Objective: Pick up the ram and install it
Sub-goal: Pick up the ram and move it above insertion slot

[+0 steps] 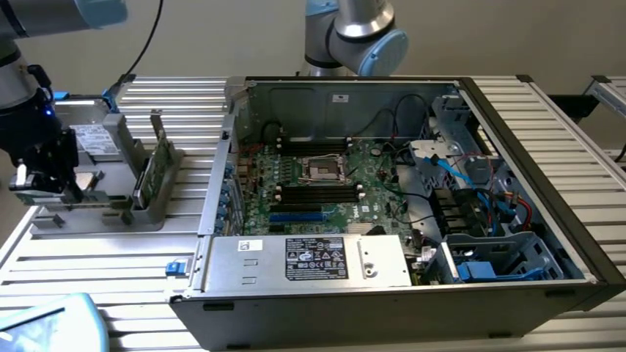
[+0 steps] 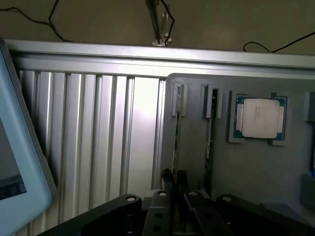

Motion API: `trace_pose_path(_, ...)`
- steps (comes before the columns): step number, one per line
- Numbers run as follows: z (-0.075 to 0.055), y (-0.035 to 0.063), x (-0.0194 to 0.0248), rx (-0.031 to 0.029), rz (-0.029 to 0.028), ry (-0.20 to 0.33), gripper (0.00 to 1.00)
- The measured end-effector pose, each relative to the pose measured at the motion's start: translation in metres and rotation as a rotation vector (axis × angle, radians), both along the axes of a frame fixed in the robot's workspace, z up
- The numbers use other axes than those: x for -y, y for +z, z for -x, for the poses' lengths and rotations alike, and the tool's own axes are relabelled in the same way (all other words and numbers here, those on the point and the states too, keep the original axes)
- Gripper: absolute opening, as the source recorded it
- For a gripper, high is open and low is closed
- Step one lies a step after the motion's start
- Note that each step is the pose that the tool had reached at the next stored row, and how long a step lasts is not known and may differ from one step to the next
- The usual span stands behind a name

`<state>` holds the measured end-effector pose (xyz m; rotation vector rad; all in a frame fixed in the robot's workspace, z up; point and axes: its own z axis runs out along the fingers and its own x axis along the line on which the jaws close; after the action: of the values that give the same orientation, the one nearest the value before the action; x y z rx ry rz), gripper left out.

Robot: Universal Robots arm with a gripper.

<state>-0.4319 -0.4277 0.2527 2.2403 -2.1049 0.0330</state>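
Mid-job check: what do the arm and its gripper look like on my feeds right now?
The arm is silver-grey tubing with a light blue joint cap. Its wrist section is black, with a small blue light, and a black cable runs beside it. The gripper is black: angled link bars with silver pivot bolts, ending in two slim dark fingers.
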Motion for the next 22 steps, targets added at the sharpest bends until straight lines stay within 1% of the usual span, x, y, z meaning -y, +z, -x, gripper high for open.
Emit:
trace_pose_path(7, -0.019, 0.0215, 0.0000, -0.0136, 0.0000, 0.002, 0.14)
trace_pose_path(13, -0.037, 0.0399, 0.0000, -0.0273, 0.0000, 0.003, 0.14)
trace_pose_path(19, -0.056, 0.0535, 0.0001, -0.0414, 0.0000, 0.004, 0.14)
trace_pose_path(22, -0.067, 0.0599, 0.0001, -0.0476, -0.0001, 0.005, 0.14)
